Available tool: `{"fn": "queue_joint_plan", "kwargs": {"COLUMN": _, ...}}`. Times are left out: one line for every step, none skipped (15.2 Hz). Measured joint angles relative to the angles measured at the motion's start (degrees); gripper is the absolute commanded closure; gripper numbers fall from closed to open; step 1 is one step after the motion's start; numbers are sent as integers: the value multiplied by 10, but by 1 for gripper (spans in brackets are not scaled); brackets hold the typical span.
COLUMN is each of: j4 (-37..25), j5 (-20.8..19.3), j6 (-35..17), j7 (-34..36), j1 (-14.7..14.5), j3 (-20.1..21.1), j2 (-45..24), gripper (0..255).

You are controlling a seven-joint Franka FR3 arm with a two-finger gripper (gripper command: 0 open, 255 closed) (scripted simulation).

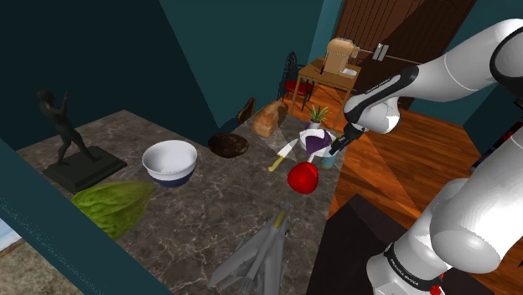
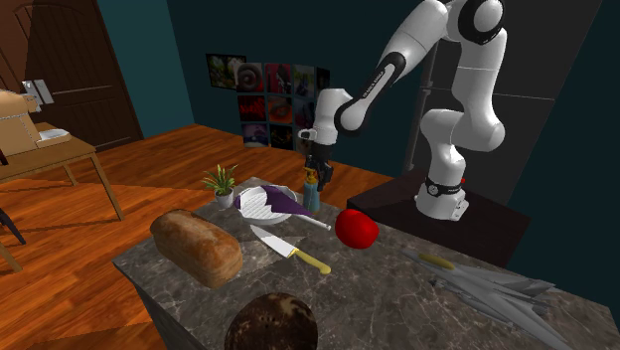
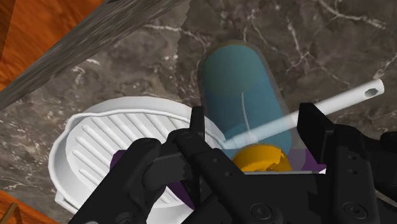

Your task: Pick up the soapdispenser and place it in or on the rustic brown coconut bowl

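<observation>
You have one soap dispenser (image 3: 245, 89), two bowls and one ribbed white dish (image 3: 102, 149) on the desk (image 1: 209, 209). The dish holds a purple utensil (image 2: 276, 202). The dispenser, a see-through blue bottle with an orange cap, stands just beside the dish. Your claw (image 3: 254, 118) hangs spread around the cap, fingers not touching. The brown coconut bowl (image 1: 228, 144) and the white bowl (image 1: 170, 161) sit well apart from it.
</observation>
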State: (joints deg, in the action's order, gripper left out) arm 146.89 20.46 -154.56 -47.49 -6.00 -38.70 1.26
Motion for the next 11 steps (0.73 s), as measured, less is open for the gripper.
{"fn": "queue_joint_plan", "kwargs": {"j4": 0, "j5": 0, "j6": 0, "j7": 0, "j1": 0, "j3": 0, "j2": 0, "gripper": 255}}
{"fn": "queue_joint_plan", "kwargs": {"j4": 0, "j5": 0, "j6": 0, "j7": 0, "j1": 0, "j3": 0, "j2": 0, "gripper": 255}}
{"fn": "queue_joint_plan", "kwargs": {"j4": 0, "j5": 0, "j6": 0, "j7": 0, "j1": 0, "j3": 0, "j2": 0, "gripper": 255}}
{"fn": "queue_joint_plan", "kwargs": {"j4": 0, "j5": -8, "j6": 3, "j7": 7, "j1": 1, "j3": 0, "j2": 5, "gripper": 255}}
{"fn": "queue_joint_plan", "kwargs": {"j4": 1, "j5": -23, "j6": 8, "j7": 18, "j1": 3, "j3": 0, "j2": 13, "gripper": 255}}
{"fn": "queue_joint_plan", "kwargs": {"j4": 1, "j5": -38, "j6": 13, "j7": 30, "j1": 6, "j3": 0, "j2": 22, "gripper": 255}}
{"fn": "queue_joint_plan", "kwargs": {"j4": 0, "j5": -51, "j6": 19, "j7": 41, "j1": 8, "j3": 1, "j2": 29, "gripper": 255}}
{"fn": "queue_joint_plan", "kwargs": {"j4": -2, "j5": -65, "j6": 26, "j7": 52, "j1": 11, "j3": 3, "j2": 37, "gripper": 255}}
{"fn": "queue_joint_plan", "kwargs": {"j4": -3, "j5": -80, "j6": 34, "j7": 64, "j1": 15, "j3": 5, "j2": 47, "gripper": 255}}
{"fn": "queue_joint_plan", "kwargs": {"j4": -5, "j5": -91, "j6": 41, "j7": 73, "j1": 18, "j3": 7, "j2": 54, "gripper": 255}}
{"fn": "queue_joint_plan", "kwargs": {"j4": -7, "j5": -103, "j6": 49, "j7": 82, "j1": 21, "j3": 9, "j2": 62, "gripper": 255}}
